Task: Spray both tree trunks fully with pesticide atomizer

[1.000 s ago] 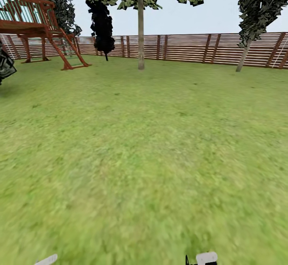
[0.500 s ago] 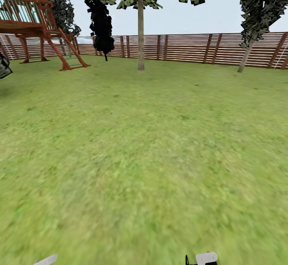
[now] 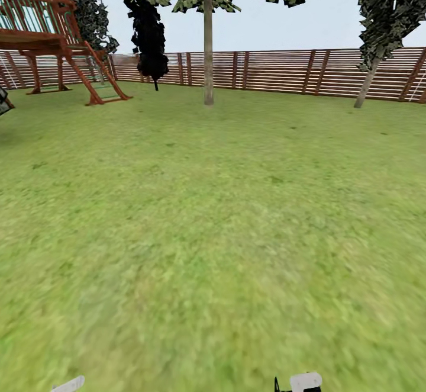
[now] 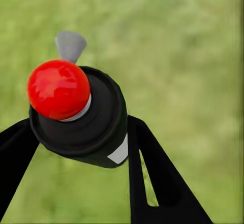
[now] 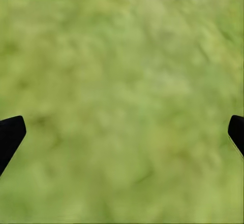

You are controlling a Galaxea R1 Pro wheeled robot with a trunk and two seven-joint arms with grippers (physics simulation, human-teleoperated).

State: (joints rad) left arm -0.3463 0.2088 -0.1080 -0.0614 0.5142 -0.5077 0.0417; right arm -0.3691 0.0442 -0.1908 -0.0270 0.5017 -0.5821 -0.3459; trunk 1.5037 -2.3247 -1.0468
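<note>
In the left wrist view my left gripper [image 4: 81, 132] is shut on the pesticide atomizer [image 4: 89, 117], which has a dark round body, a red ball cap and a light grey nozzle. One black finger lies on each side of the body. My right gripper [image 5: 124, 132] is open over bare grass, with its black fingertips [image 5: 10, 135] at the frame's edges. A tree with a straight beige-grey trunk [image 3: 208, 54] stands far ahead, near the fence. I see no second trunk of that kind.
Lawn [image 3: 213, 232] stretches ahead to a slatted wooden fence [image 3: 284, 71]. A red wooden play tower with a ladder [image 3: 53, 37] stands at the far left, and a black conifer [image 3: 148, 31] beside it. A dark-leaved tree with a thin leaning trunk [image 3: 365, 84] is at the far right.
The head view has spread outward slightly, so the camera moved: the play tower and the dark thing at the left edge slid left. The atomizer's hold cannot be compared.
</note>
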